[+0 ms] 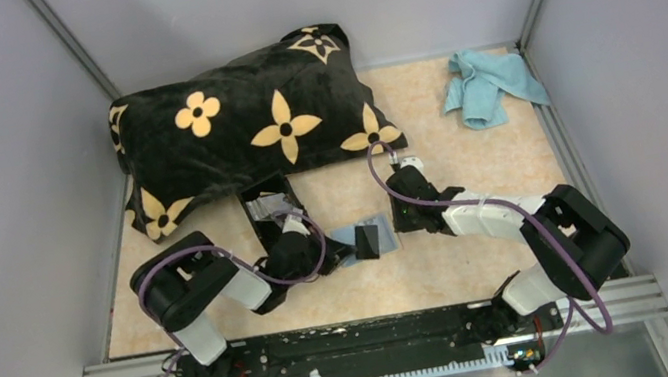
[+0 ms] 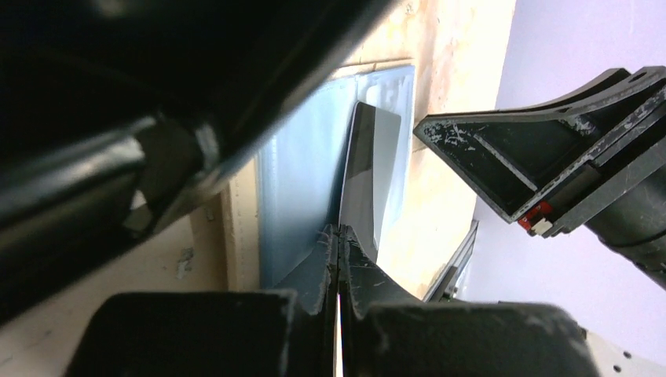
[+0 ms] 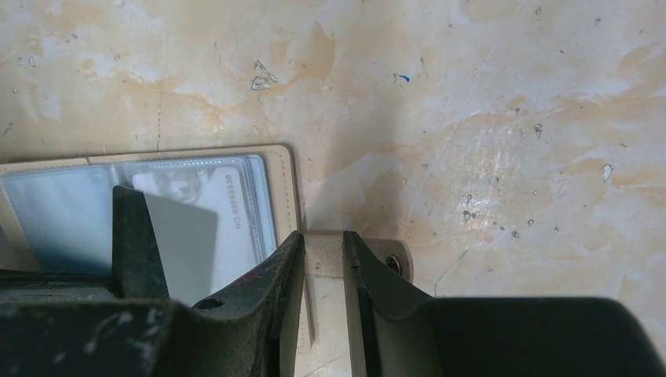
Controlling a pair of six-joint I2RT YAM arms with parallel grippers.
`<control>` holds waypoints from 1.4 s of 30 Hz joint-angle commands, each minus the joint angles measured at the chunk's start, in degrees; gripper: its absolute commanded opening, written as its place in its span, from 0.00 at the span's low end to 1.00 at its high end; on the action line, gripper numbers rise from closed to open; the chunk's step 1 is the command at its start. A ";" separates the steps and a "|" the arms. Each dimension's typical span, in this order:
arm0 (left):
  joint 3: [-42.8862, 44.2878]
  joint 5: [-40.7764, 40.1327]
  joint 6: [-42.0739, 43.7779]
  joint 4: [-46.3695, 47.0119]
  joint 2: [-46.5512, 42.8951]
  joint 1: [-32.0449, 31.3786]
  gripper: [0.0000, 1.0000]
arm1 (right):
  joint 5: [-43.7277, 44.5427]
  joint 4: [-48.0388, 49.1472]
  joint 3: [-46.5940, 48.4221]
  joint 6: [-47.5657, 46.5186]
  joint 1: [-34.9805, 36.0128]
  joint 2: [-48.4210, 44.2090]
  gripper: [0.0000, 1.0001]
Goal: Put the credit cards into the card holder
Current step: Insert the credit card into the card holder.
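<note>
I'm working over a tabletop (image 1: pixel 470 177) with a pillow (image 1: pixel 248 121) filling the upper left and a cloth (image 1: pixel 490 83) at upper right. The card holder (image 1: pixel 266 202) is lying open just below the pillow, beside my left wrist. My right fingers (image 3: pixel 279 275) are part open over the tab (image 3: pixel 323 255) of a sleeve wallet (image 3: pixel 71 204) at centre. My left fingers (image 2: pixel 318 267) are pinching a grey card (image 2: pixel 369 173) upright over it. I'm judging this as a re-grip step: next I'm opening my left fingers and closing them again. Pillow and arm are crowding the holder; open room is lying to the right.
</note>
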 commanded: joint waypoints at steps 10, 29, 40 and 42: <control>3.69 -21.60 -6.49 -22.00 -9.10 -6.29 0.00 | -3.28 1.23 -2.71 0.70 -0.23 2.68 0.25; 9.09 -22.35 -6.28 -22.40 -4.77 -9.76 0.00 | -3.55 1.40 -3.16 0.67 -0.22 2.40 0.25; 14.87 -17.92 1.90 -24.84 -1.99 -9.97 0.14 | -3.98 1.41 -2.47 0.33 -0.16 2.46 0.25; 15.69 -16.82 2.42 -25.28 -1.28 -10.10 0.20 | -4.01 1.29 -2.29 0.33 -0.22 2.57 0.25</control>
